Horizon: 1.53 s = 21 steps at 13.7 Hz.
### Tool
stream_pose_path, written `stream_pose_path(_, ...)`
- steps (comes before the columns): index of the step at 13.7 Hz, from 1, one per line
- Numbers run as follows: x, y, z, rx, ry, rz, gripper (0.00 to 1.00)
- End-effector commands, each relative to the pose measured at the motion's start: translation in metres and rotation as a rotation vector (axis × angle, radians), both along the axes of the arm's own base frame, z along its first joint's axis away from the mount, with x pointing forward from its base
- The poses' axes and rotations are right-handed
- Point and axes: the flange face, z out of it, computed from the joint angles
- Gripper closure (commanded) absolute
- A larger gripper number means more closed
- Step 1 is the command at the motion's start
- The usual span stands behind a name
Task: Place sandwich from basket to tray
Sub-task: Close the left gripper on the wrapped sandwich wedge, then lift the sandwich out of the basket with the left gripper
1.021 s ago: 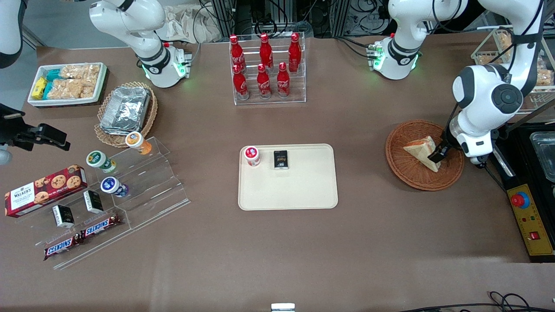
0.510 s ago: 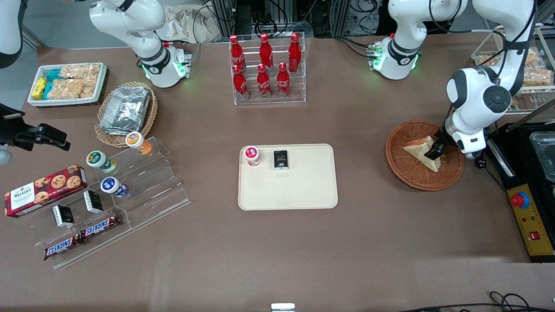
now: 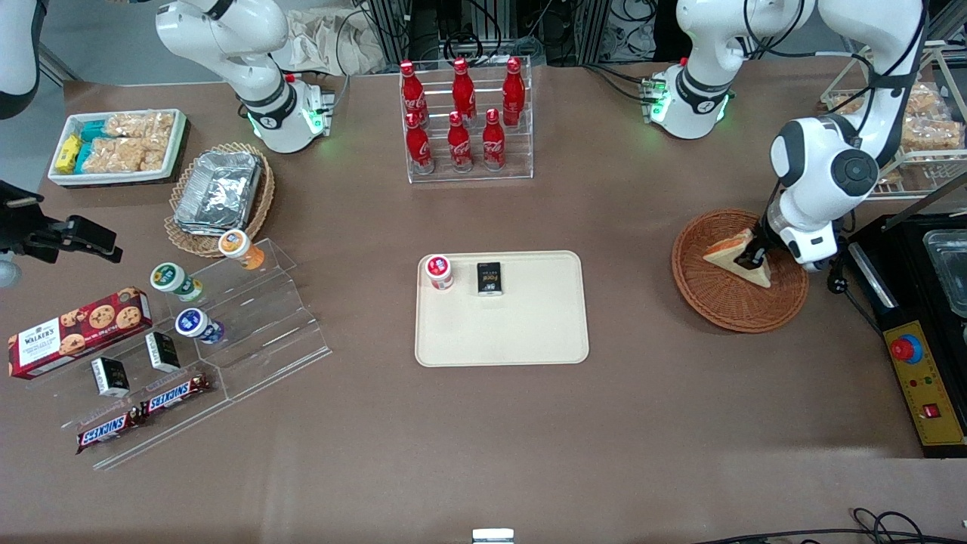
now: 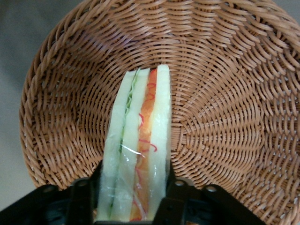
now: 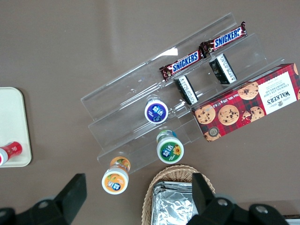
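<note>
The sandwich (image 3: 731,253) (image 4: 138,145), a wrapped white-bread wedge with an orange-red filling, stands tipped on its edge inside the reddish-brown wicker basket (image 3: 699,291) (image 4: 225,108). My left gripper (image 3: 751,261) (image 4: 133,206) is shut on it, one black finger (image 4: 176,197) against each bread face. The wedge still rests on the weave. The cream tray (image 3: 521,332) lies mid-table, well away from the basket toward the parked arm's end.
A red-lidded cup (image 3: 439,270) and a small black box (image 3: 489,278) sit on the tray's edge farther from the front camera. A rack of red bottles (image 3: 464,121) stands farther back. A black appliance with a yellow control box (image 3: 925,385) flanks the basket.
The gripper closed in on the sandwich and drew slightly away from the front camera. The wedge stayed tipped on edge, showing its orange filling.
</note>
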Motion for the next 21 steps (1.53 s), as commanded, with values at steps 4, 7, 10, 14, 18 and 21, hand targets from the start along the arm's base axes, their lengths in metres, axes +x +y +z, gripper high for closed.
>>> stream_pose_path(4, 0.019, -0.028, 0.056, 0.017, 0.010, -0.097, 1.00)
stream_pose_path(7, 0.035, -0.049, 0.120, 0.014, 0.077, -0.273, 1.00)
stream_pose_path(10, 0.059, -0.099, 0.203, 0.028, 0.107, -0.437, 1.00)
stream_pose_path(14, 0.063, -0.184, 0.311, 0.033, 0.111, -0.672, 1.00)
stream_pose_path(18, 0.040, -0.293, 0.321, -0.010, 0.098, -0.971, 1.00)
stream_pose_path(21, 0.043, -0.362, 0.263, -0.075, 0.087, -1.098, 1.00)
